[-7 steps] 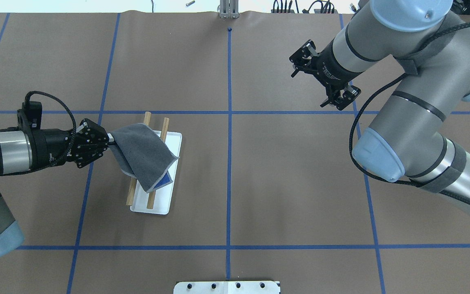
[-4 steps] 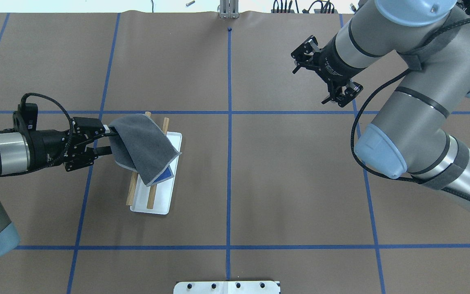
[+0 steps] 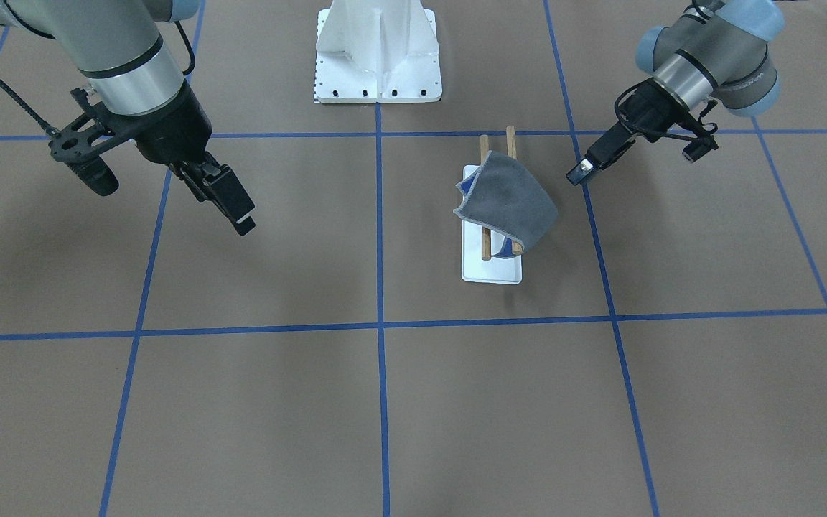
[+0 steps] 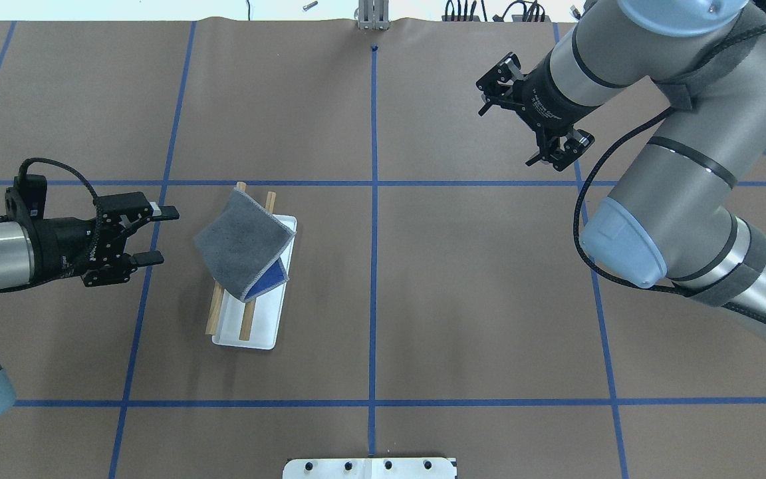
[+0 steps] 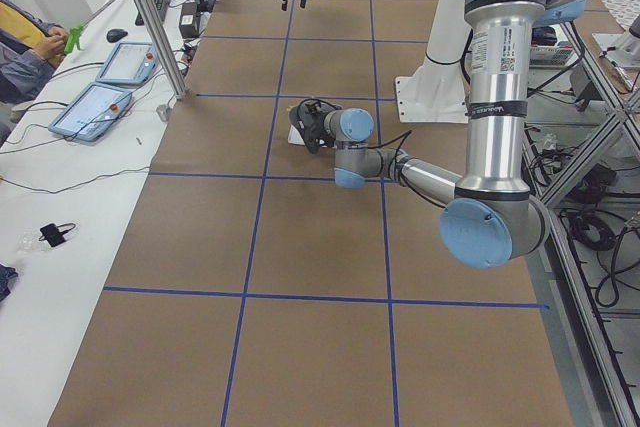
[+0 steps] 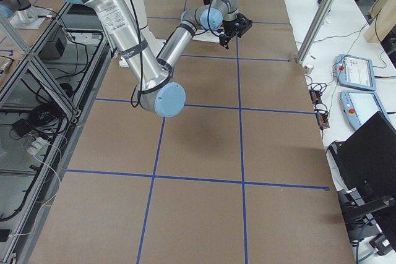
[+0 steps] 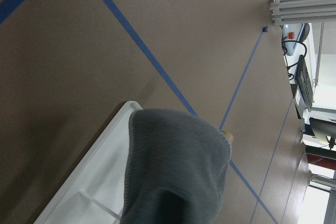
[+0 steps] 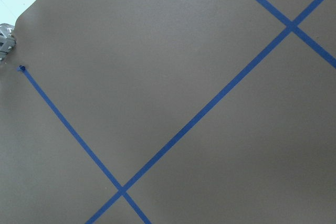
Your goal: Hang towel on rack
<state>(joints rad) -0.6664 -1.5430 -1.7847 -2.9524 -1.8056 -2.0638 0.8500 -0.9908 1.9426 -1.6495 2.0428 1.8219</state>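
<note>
Grey with a blue reverse, the floppy square towel [image 4: 243, 241] lies draped across both round wooden rails [image 4: 247, 320] of the rack, whose shallow white rectangular tray [image 4: 263, 327] sits on the brown tabletop [image 4: 476, 299]; a blue corner droops over the tray. Left tool [image 4: 161, 234] hovers just beside the towel, spread wide and empty, while the right tool [image 3: 241, 221] hangs well apart over bare tabletop, also wide open.

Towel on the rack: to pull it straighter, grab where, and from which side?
Likely the towel corner overhanging the rack on the robot's left, approached sideways by the open left gripper: it juts free of the rails, facing the jaws.
</note>
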